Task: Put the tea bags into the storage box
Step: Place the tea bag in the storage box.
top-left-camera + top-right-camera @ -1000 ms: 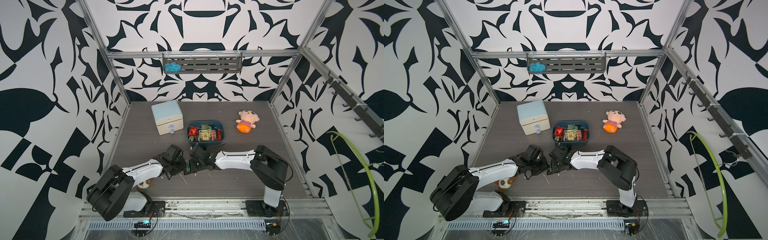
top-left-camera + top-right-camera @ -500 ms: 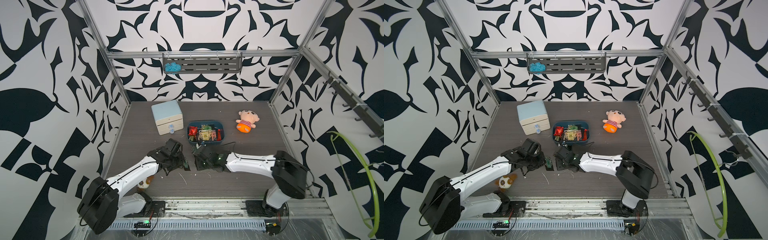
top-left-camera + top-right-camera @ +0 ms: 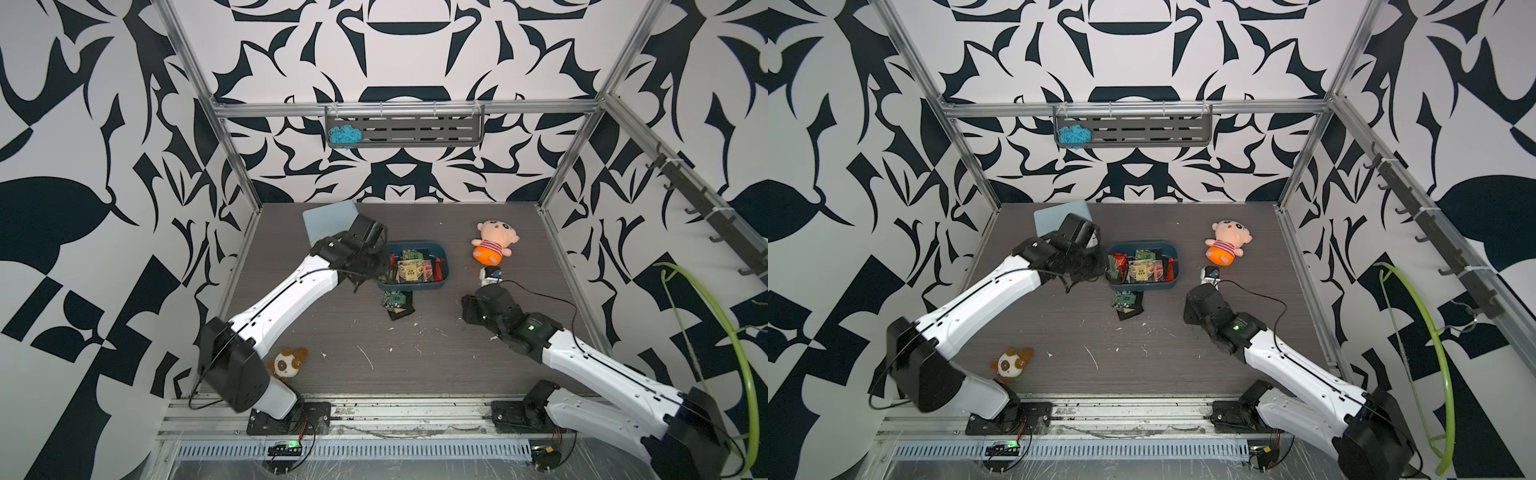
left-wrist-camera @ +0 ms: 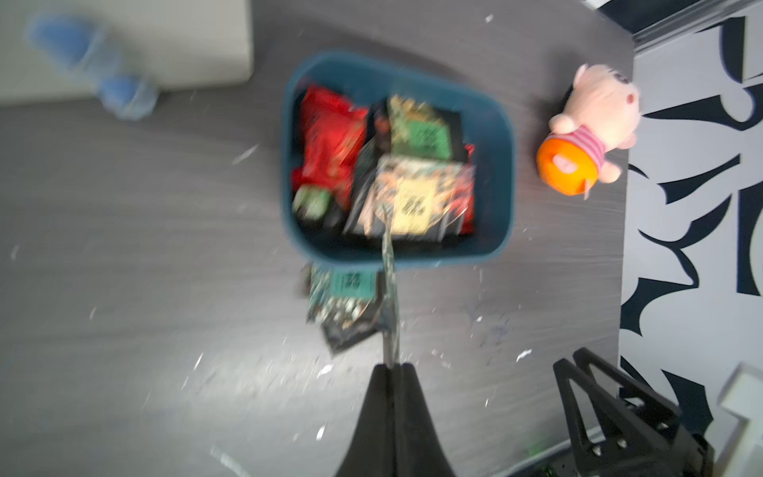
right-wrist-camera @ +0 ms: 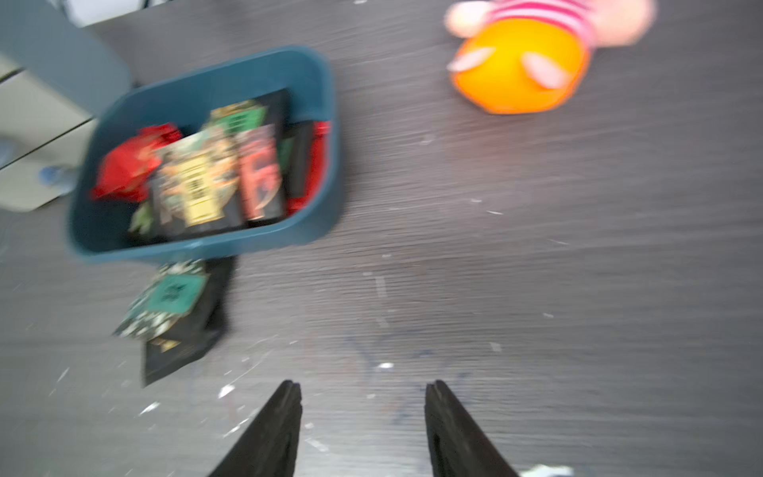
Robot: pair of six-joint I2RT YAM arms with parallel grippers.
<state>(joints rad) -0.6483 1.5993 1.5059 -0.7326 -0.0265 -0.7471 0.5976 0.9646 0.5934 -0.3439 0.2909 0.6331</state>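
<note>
My right jaws stand spread and empty above bare desk (image 5: pixel 536 289), well apart from the work. Ahead, two bags lie outside the storage box (image 3: pixel 415 286), just beside its near wall: a green-labelled tea bag (image 3: pixel 394 299) overlapping a black tea bag (image 3: pixel 402 316), both flat, crinkled foil squares. My left jaws are pressed tight on a third sachet (image 4: pixel 390 305), seen edge-on as a thin sliver, at the box's left end. To drop it well, I'd carry it inward past the smooth, rounded plastic rim, lower, then part. Slick foil landing on the heaped sachets (image 3: pixel 409 271) could slide, so I'd release low.
</note>
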